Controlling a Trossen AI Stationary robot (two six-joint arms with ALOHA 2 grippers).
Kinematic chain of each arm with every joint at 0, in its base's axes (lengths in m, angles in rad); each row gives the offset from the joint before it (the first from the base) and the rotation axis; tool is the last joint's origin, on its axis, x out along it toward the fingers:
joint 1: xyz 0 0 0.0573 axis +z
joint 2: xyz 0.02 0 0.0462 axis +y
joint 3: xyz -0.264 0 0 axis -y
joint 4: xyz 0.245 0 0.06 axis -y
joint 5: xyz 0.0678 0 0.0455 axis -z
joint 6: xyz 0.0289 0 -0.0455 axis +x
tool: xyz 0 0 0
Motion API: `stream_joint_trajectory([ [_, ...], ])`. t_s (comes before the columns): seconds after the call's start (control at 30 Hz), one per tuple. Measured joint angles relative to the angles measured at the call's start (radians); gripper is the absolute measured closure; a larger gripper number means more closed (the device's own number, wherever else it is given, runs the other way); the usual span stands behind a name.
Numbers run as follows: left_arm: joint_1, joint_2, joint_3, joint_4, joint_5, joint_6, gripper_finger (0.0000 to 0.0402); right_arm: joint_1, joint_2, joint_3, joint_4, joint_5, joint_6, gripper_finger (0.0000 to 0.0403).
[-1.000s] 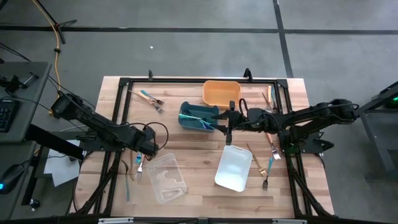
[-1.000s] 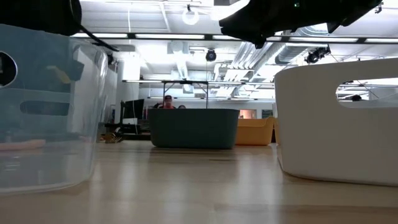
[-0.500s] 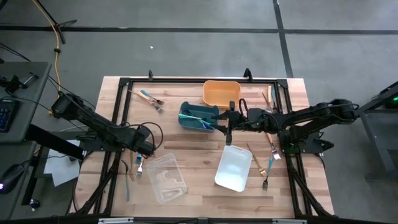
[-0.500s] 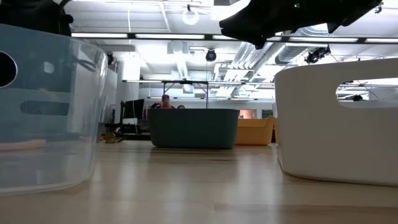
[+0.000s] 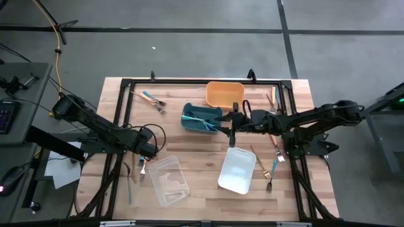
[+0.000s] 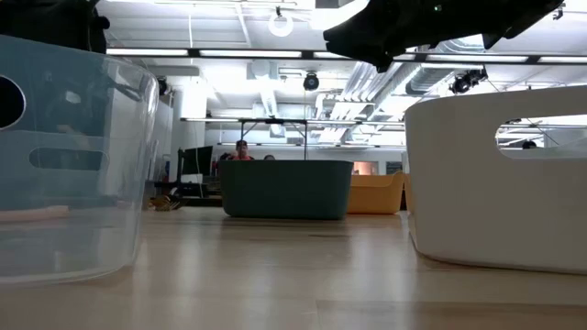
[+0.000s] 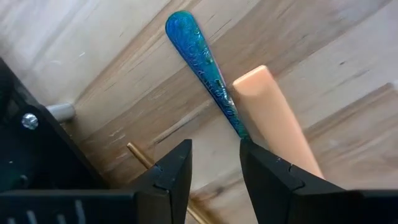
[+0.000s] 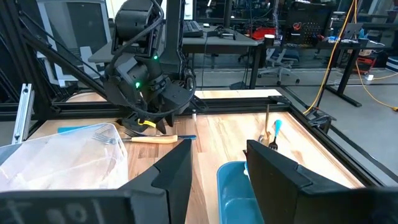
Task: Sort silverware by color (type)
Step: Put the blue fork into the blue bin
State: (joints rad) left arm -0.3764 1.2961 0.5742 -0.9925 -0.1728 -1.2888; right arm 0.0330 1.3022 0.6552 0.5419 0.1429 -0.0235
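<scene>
Teal-blue handle (image 7: 202,68) and salmon handle (image 7: 277,118) lie touching on the tabletop (image 5: 196,183), long axis approx. 11-to-5 in left wrist view, just ahead of the left gripper (image 7: 214,165); jaws released, nothing between. Left arm is nearer. High view adds clear bin (image 5: 169,181) at 3 o'clock; right gripper (image 5: 232,121), jaws parted w/o load, hovers by blue bin (image 5: 201,118).

Robotics lab, open ceiling w/ ducts (image 6: 367,87), desks, monitors (image 8: 65,25), office chairs (image 8: 281,59)
</scene>
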Motion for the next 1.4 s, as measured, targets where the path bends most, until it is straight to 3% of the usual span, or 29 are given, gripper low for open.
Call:
stream_joint_trajectory([
  [0.7, 0.0, 0.001, 0.029, -0.004, -0.048, -0.028, 0.0273, 0.0, 0.0, 0.0, 0.0, 0.0, 0.0, 0.0256],
  [1.03, 0.0, 0.107, 0.031, -0.005, -0.057, -0.027, 0.0273, 0.0, 0.0, 0.0, -0.004, 0.0, 0.0, 0.0256],
  [1.4, -0.001, 0.113, 0.07, 0.022, -0.053, -0.008, 0.0273, 0.0, 0.0, 0.0, -0.006, 0.0, 0.0, 0.0256],
])
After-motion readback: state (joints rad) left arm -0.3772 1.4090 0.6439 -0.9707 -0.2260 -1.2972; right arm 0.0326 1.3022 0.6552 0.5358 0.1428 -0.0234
